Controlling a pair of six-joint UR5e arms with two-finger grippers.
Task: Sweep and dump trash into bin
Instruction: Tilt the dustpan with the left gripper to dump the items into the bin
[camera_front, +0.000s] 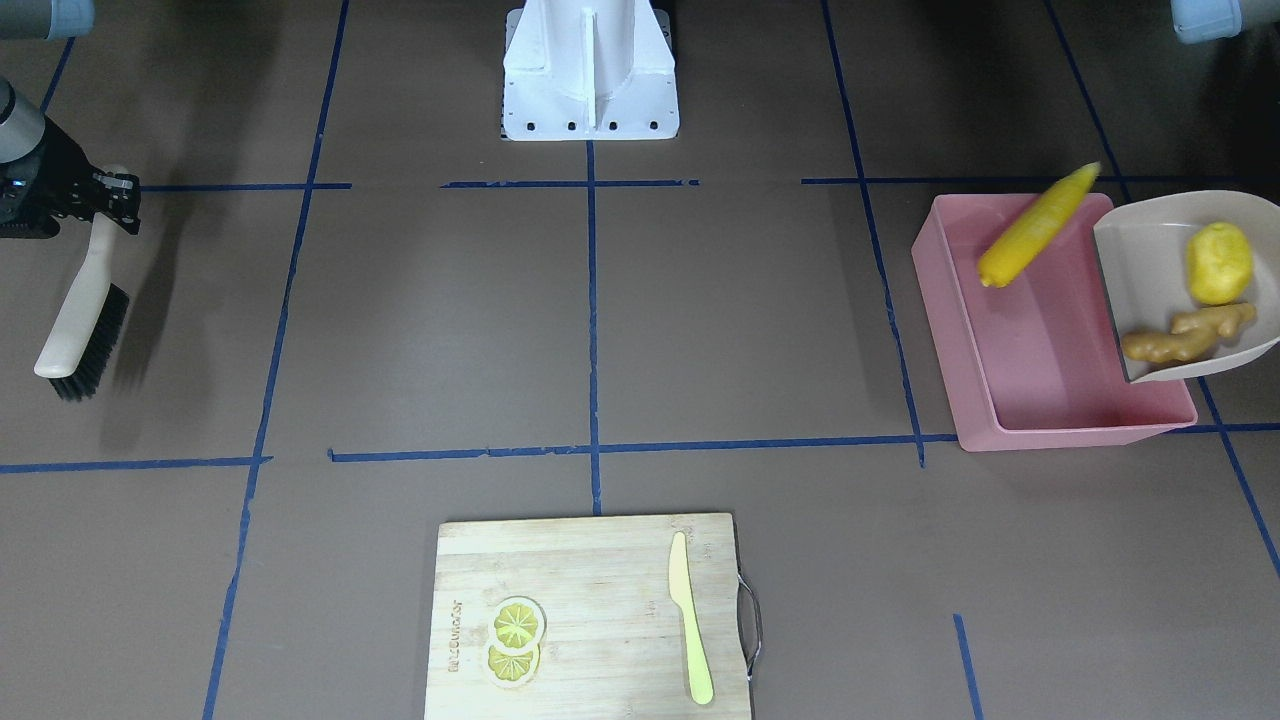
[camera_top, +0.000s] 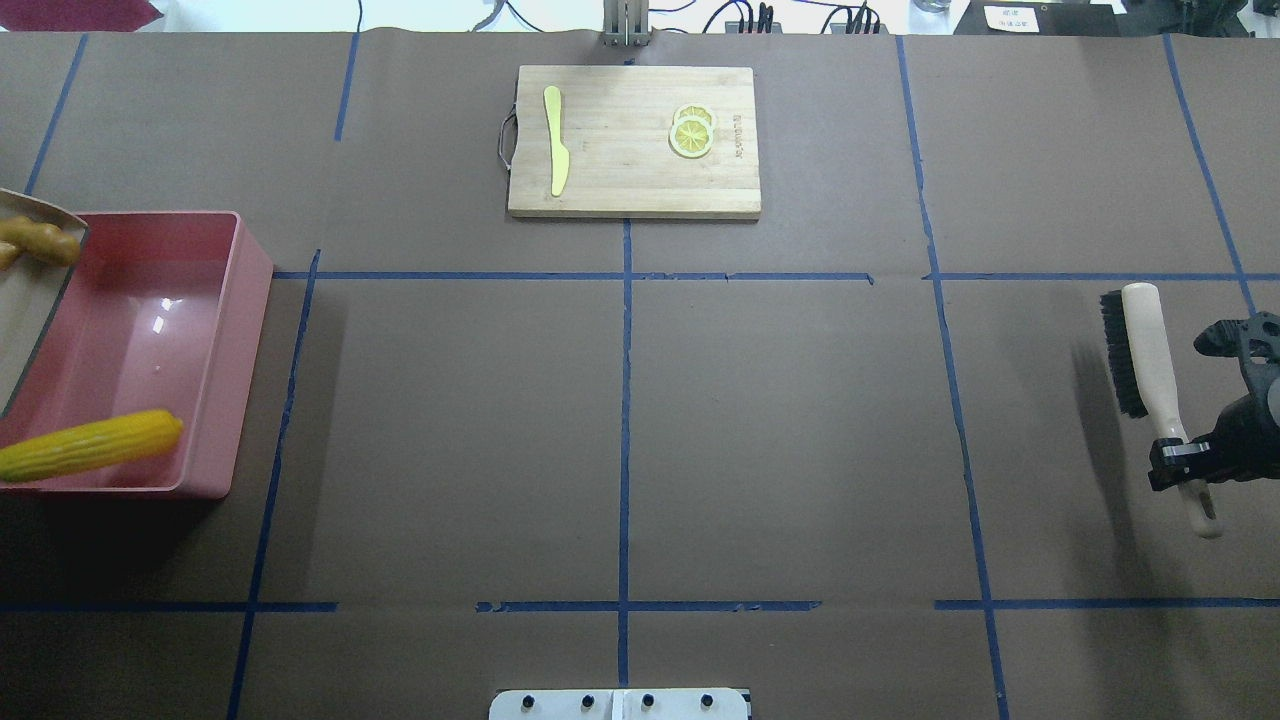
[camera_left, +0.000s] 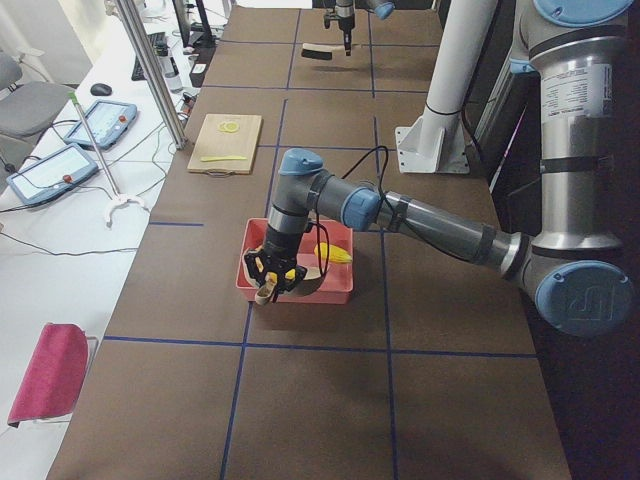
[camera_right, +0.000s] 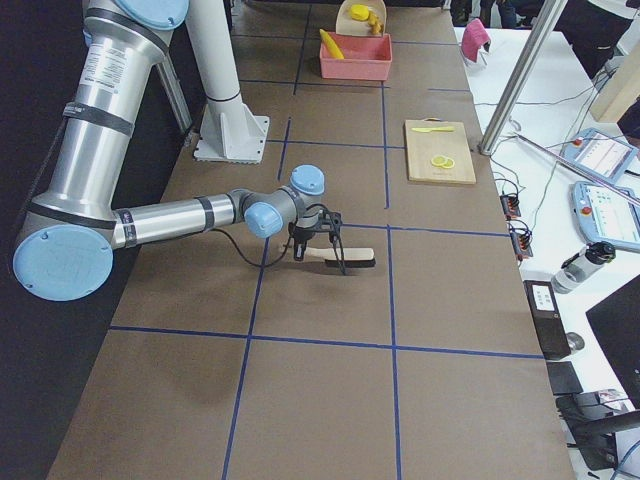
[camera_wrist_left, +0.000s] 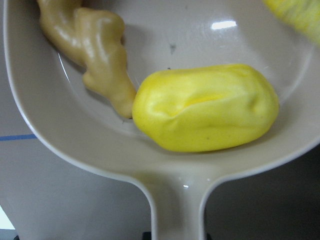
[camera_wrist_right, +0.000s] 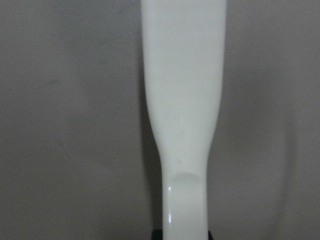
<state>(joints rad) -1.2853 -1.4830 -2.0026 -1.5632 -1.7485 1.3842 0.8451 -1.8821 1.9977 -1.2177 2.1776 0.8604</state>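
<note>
The pink bin (camera_front: 1060, 400) stands at the table's end on my left side. My left gripper (camera_left: 272, 274) is shut on the handle (camera_wrist_left: 177, 210) of the beige dustpan (camera_front: 1140, 250) and holds it tilted over the bin. The yellow corn cob (camera_front: 1035, 228) hangs slanted over the bin's near end and also shows in the overhead view (camera_top: 90, 445). The yellow lumpy piece (camera_front: 1218, 263) and the ginger root (camera_front: 1185, 335) lie in the dustpan. My right gripper (camera_top: 1190, 460) is shut on the handle of a brush (camera_top: 1150, 350) far off at the other end.
A wooden cutting board (camera_top: 620, 180) at the far middle carries two lemon slices (camera_top: 691, 132) and a pale yellow-green knife (camera_top: 555, 140). The robot's white base (camera_front: 590, 70) stands at the near middle edge. Blue tape lines cross the brown table.
</note>
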